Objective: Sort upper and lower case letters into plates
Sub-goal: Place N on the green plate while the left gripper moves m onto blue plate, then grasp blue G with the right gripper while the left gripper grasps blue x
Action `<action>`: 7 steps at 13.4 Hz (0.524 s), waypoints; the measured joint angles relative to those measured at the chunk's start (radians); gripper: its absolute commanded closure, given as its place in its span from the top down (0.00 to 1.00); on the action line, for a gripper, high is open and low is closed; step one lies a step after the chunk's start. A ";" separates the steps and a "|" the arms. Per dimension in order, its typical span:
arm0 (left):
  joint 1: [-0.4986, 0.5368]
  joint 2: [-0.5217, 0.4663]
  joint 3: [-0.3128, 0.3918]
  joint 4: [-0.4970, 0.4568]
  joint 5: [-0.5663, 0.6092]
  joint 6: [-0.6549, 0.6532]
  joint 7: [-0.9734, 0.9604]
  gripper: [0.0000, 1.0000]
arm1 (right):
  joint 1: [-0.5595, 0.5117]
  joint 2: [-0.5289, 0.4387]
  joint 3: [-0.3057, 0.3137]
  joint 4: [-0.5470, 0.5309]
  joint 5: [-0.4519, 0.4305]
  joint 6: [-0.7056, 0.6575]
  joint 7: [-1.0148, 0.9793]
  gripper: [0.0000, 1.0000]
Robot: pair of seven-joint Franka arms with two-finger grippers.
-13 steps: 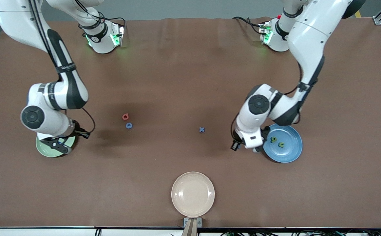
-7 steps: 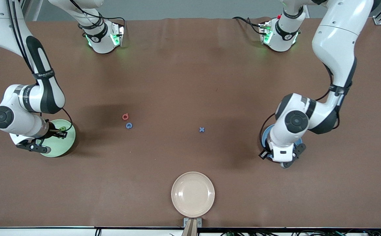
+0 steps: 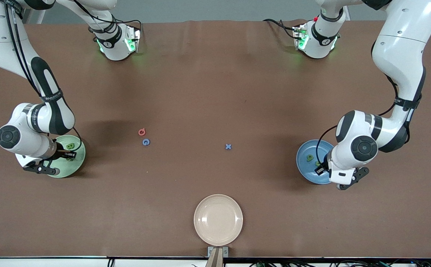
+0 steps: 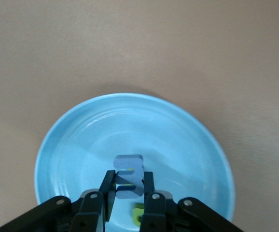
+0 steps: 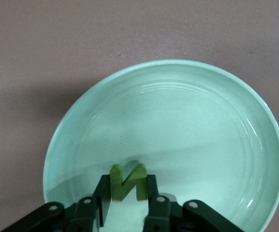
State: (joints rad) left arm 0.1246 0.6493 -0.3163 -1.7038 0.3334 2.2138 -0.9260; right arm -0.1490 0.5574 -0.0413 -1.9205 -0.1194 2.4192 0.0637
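My left gripper [image 4: 129, 181] is shut on a blue letter [image 4: 129, 174] and hangs over the blue plate [image 3: 306, 168], low above its floor. A green letter [image 4: 138, 215] lies in that plate under the fingers, and the front view shows a green letter [image 3: 310, 157] in it. My right gripper [image 5: 128, 186] is shut on a green N [image 5: 128, 182] just above the mint green plate [image 5: 202, 125]. Another green letter [image 3: 69, 146] lies in that plate. On the table lie a pink-red letter [image 3: 141, 131], a blue G [image 3: 146, 142] and a blue x [image 3: 228, 147].
A cream-beige plate [image 3: 218, 220] sits near the table's front edge, nearer to the camera than the blue x. The loose letters lie between the two plates. Both arm bases [image 3: 117, 44] stand along the back edge.
The left hand has carried its blue letter across the blue plate toward the left arm's end of the table. The right hand shifted over the mint plate, uncovering a green letter in it.
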 measured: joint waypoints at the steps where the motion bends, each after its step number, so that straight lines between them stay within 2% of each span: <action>1: 0.005 0.000 0.000 -0.012 0.000 0.000 0.002 0.58 | 0.001 0.000 0.004 0.002 0.000 0.000 -0.001 1.00; 2: 0.006 0.000 0.000 -0.021 0.000 0.000 0.003 0.82 | 0.004 -0.001 0.008 0.004 -0.001 -0.002 -0.004 1.00; 3: 0.006 0.000 -0.001 -0.026 0.000 0.000 0.003 1.00 | 0.012 -0.006 0.013 0.009 -0.001 -0.015 -0.008 1.00; 5: 0.011 -0.004 -0.001 -0.030 0.000 0.000 0.003 1.00 | 0.066 -0.039 0.021 0.025 -0.001 -0.114 -0.009 1.00; 7: 0.016 -0.016 -0.016 -0.034 0.000 0.000 -0.009 1.00 | 0.167 -0.105 0.025 0.030 0.000 -0.220 0.015 1.00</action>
State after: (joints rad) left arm 0.1407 0.6338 -0.3326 -1.7378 0.3333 2.2137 -0.9354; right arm 0.0176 0.4521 -0.0160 -1.8906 -0.1191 2.1996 0.0785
